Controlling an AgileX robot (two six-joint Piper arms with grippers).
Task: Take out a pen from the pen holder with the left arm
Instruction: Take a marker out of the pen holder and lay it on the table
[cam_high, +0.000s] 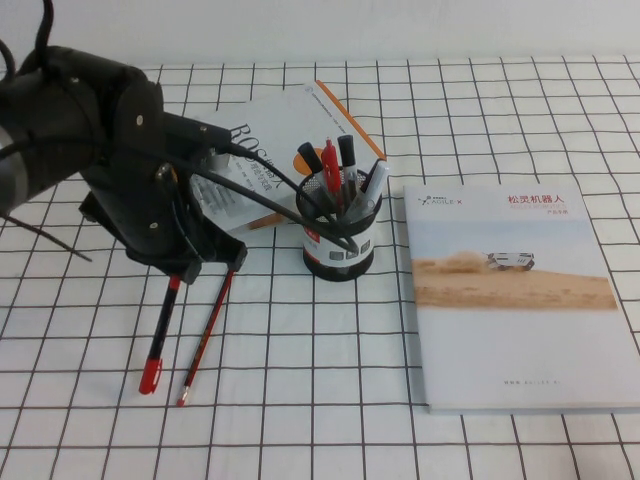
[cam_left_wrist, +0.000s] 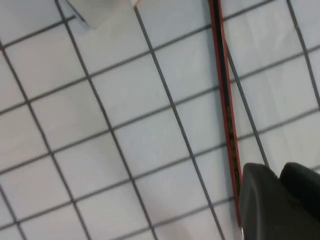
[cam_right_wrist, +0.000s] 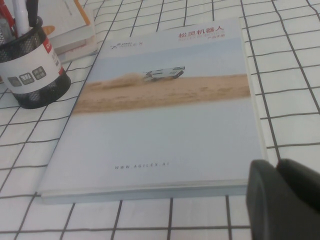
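A black mesh pen holder (cam_high: 340, 243) (cam_right_wrist: 32, 70) stands mid-table with several pens (cam_high: 336, 170) upright in it. My left gripper (cam_high: 200, 268) (cam_left_wrist: 279, 197) hangs low over the cloth to the holder's left, shut on a black pen. A thin red pencil (cam_high: 207, 335) (cam_left_wrist: 225, 100) lies flat on the cloth and runs right beside the fingertips. The black pen, red at its ends, hangs from my left gripper, a little further left. My right gripper (cam_right_wrist: 285, 200) is shut, hovering by the near corner of a booklet.
A pale booklet with a desert picture (cam_high: 510, 290) (cam_right_wrist: 165, 115) lies right of the holder. A white book (cam_high: 290, 120) (cam_right_wrist: 65, 25) lies behind the holder, partly under my left arm. A white grid-pattern cloth (cam_high: 330, 400) covers the table.
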